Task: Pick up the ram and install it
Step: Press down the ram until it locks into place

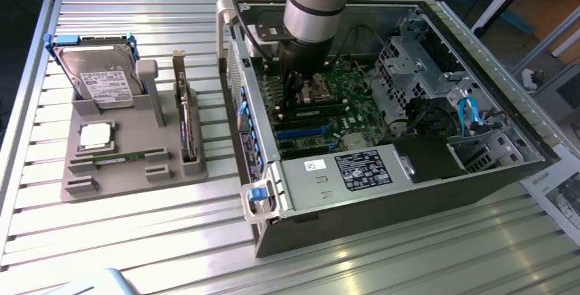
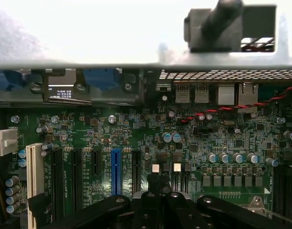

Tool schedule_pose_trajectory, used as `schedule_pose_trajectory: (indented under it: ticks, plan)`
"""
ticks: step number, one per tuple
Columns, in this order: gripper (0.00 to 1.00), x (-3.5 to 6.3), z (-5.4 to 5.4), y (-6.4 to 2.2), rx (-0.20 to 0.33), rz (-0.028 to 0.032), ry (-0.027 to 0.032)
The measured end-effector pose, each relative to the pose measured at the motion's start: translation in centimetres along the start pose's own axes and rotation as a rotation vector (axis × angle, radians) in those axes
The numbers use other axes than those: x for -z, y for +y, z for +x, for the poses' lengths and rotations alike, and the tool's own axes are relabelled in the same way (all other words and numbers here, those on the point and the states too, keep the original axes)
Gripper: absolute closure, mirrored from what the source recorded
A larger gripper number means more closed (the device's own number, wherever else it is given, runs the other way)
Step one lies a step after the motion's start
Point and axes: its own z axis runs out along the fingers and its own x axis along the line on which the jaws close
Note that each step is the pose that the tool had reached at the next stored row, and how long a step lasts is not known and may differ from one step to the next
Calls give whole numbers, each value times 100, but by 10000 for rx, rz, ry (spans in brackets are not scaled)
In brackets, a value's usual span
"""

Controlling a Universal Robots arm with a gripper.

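The ram point(image 1: 121, 158), a thin green stick, lies in a groove of the grey holder point(image 1: 136, 179) on the exterior view's left, well away from the arm. My gripper point(image 1: 303, 99) hangs inside the open computer case point(image 1: 399, 193), low over the green motherboard point(image 1: 358, 115). In the wrist view the gripper point(image 2: 158, 185) is shut, its black fingers meeting with nothing between them. Below them are the motherboard point(image 2: 136, 133) and its row of black card slots point(image 2: 72, 176).
The holder also carries a hard drive point(image 1: 102, 81), a square silver processor chip point(image 1: 95, 136) and an upright dark expansion card point(image 1: 185, 125). Inside the case are a drive cage point(image 1: 417, 64), blue cables point(image 1: 468, 115) and a silver-grey power supply point(image 1: 363, 169). A blue slot point(image 2: 116, 171) and a white slot point(image 2: 34, 183) lie on the board.
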Motion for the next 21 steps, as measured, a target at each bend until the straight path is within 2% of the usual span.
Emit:
schedule_pose_trajectory:
  ticks: [15,17,21]
  plan:
    - [90,-17,20,8,0,0,1]
    - [90,7,18,6,0,5,-11]
    - [90,88,21,7,1,-7,2]
